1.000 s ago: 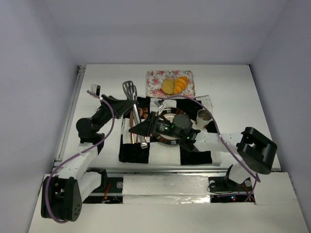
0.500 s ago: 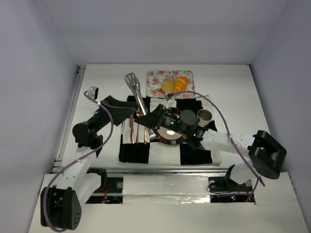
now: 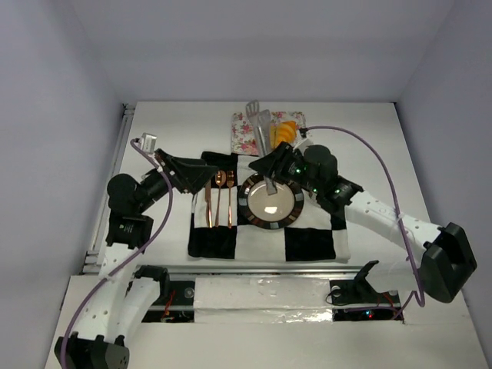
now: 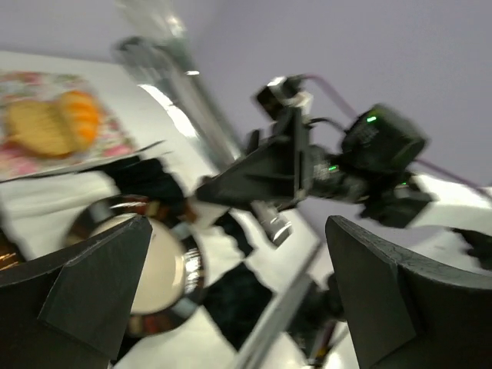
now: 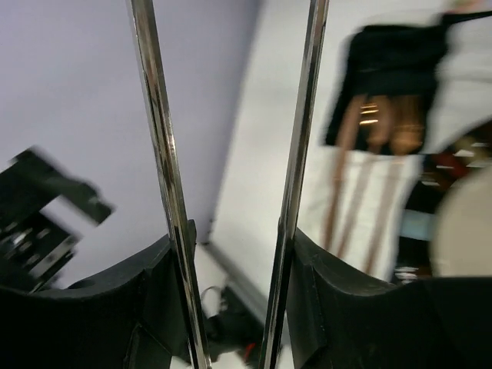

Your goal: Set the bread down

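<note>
We see the bread (image 3: 284, 132) as two small pieces: an orange-gold croissant (image 3: 289, 129) with ridges and a paler yellow slice (image 4: 34, 127). They lie right next to each other on a flowery napkin (image 3: 244, 134) at the far side of the worktop (image 3: 361, 138), past the striped plate (image 3: 249, 206). The croissant's long side runs roughly from near to far (the slice is roundish, so we cannot tell which way it points). The right gripper (image 3: 274, 164) is squeezed on shiny tongs (image 3: 261, 123), which hide most of the slice from above. The left gripper (image 4: 237, 231) has its jaws wide apart and holds nothing.
</note>
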{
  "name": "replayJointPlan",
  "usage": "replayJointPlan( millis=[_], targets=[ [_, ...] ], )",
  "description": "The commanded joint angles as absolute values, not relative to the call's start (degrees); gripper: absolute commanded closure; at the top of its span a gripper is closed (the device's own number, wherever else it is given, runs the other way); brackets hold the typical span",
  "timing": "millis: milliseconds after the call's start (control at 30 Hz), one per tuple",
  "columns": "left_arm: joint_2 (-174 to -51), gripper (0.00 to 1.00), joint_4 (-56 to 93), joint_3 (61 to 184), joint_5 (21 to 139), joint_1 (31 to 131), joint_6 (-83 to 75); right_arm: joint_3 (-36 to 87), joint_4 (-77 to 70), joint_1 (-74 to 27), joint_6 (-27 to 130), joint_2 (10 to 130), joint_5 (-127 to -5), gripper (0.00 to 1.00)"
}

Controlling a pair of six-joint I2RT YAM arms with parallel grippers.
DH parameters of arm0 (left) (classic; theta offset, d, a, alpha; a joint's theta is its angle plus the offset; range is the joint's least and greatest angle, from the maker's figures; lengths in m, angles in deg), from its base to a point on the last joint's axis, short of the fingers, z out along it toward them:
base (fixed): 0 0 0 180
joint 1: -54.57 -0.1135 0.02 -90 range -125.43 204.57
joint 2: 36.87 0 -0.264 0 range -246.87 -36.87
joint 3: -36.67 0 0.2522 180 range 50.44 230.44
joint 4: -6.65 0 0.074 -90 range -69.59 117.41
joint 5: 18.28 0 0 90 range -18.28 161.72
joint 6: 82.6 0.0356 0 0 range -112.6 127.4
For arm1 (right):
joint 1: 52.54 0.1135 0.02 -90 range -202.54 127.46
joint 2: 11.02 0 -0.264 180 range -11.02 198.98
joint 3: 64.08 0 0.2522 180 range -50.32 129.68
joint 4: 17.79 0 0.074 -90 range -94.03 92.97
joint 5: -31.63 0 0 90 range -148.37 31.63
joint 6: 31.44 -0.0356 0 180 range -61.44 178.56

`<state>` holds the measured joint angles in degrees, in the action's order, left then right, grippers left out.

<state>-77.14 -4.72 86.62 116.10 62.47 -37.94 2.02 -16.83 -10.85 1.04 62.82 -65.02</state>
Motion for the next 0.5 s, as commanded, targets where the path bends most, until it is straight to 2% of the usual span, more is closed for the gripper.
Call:
replayJointPlan(
  millis=[0,167,467],
  targets=[
    [-75.72,0.01,17.93,89.55,108.12,62.65,-20.65,5.67,-0.09,-15.18,7.39,61.66,-62.50,0.48],
    [-73.17,0.01,20.06,85.60,107.40,62.65,-16.59,12.95,11.59,-20.46,13.98,64.47,-59.61,0.49],
    [-68.25,0.02,20.32,81.55,104.59,66.60,-14.66,29.12,26.54,-26.43,23.82,81.77,-56.61,0.45]
  ],
)
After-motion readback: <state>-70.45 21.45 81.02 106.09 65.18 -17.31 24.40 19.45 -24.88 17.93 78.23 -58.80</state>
